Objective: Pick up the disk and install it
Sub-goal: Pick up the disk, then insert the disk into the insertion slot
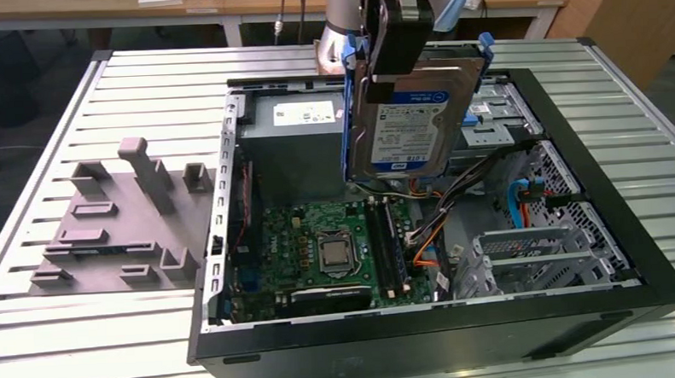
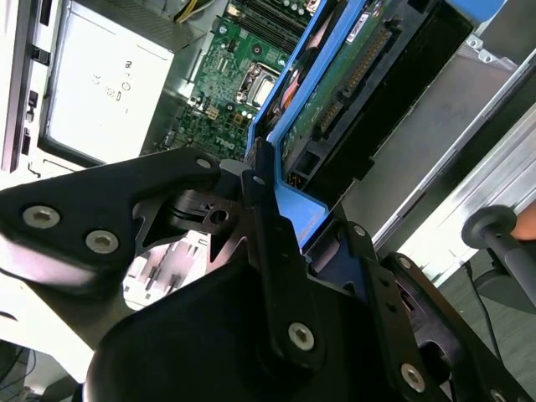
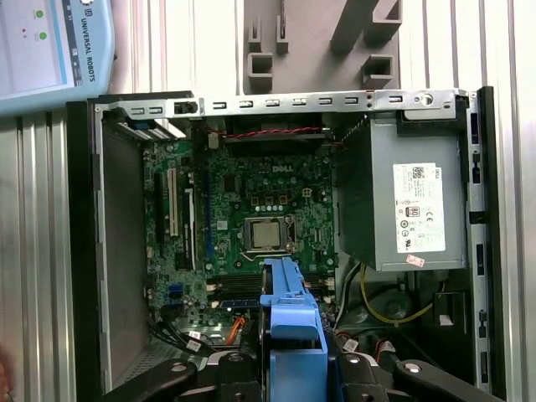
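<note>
The disk (image 1: 412, 122), a silver-grey hard drive with a white-and-blue label in a blue carrier frame, hangs on edge above the open computer case (image 1: 435, 334). My gripper (image 1: 398, 41) is shut on its upper end. In the second wrist view the black fingers (image 2: 261, 219) clamp the blue frame, and the disk (image 2: 352, 75) shows its green circuit-board side. In the first wrist view the disk's blue frame (image 3: 289, 314) sticks out from the gripper (image 3: 289, 362) over the motherboard.
Inside the case lie a green motherboard (image 1: 323, 245), a grey power supply box (image 1: 295, 131) with a white sticker, metal drive cages (image 1: 545, 252) and loose cables (image 1: 474, 183). A grey moulded fixture (image 1: 117, 220) sits on the slatted table at the exterior view's left.
</note>
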